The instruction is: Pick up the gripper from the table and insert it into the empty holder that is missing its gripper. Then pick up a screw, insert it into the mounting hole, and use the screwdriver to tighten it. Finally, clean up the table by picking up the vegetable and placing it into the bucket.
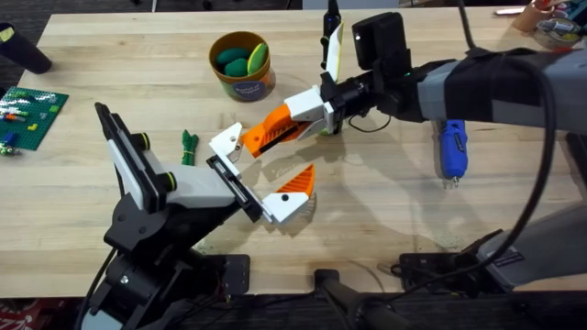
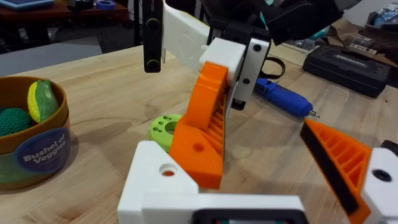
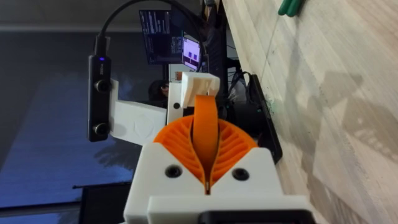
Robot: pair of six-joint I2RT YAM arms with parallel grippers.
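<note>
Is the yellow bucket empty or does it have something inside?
Not empty. The bucket holds toy vegetables: green ones and a yellow-green one.

A: Any lettering legible at this station?

B: One label. The bucket (image 2: 32, 146) carried a dark blue round label (image 2: 42, 155) on its side; white lettering read "Bushel of Veggies" in the left wrist view.

A: Same label from overhead?

B: Visible on the bucket (image 1: 242, 66) near the table's far edge, but the print was too small to read.

A: Screens?

B: Monitors (image 3: 171, 45) in the right wrist view showed lit content; nothing could be made out.
</note>
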